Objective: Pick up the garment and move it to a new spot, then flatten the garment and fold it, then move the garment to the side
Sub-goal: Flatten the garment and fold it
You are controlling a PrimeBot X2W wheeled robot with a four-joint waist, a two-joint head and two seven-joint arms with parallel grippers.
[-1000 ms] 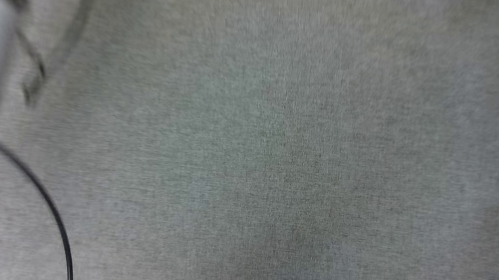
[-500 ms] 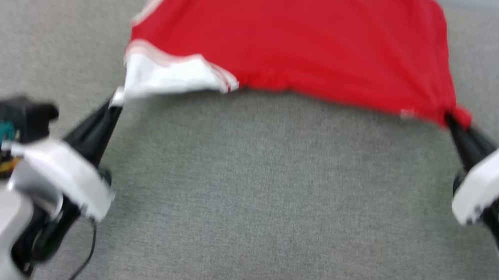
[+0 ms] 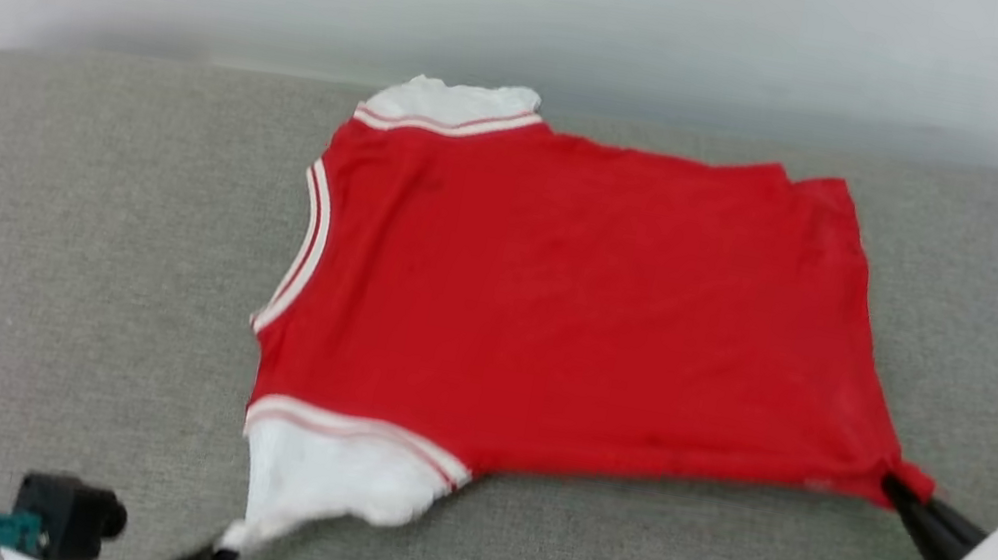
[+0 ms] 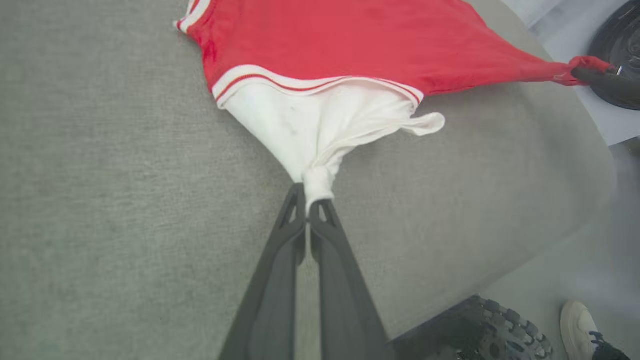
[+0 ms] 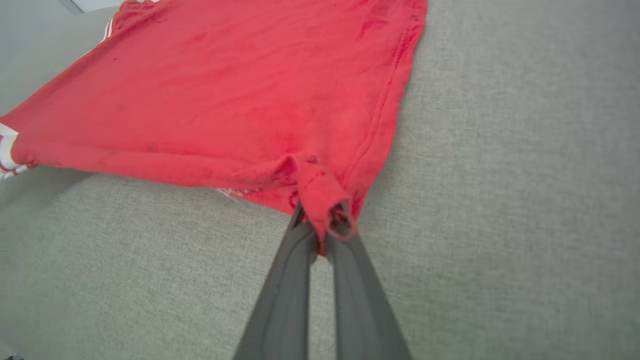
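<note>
Flatter than before, the red garment (image 3: 576, 303) is spread on woven grey upholstery (image 3: 58, 247). Its white sleeve (image 4: 310, 120) is clenched by the left gripper (image 4: 306, 197), its hem (image 5: 320, 192) by the right gripper (image 5: 322, 230).

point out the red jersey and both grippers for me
red jersey (image 3: 576, 303), head view, middle of the red body
left gripper (image 4: 308, 199), left wrist view, between fingers pinching the white sleeve
right gripper (image 5: 322, 227), right wrist view, between fingers pinching the red corner
</note>
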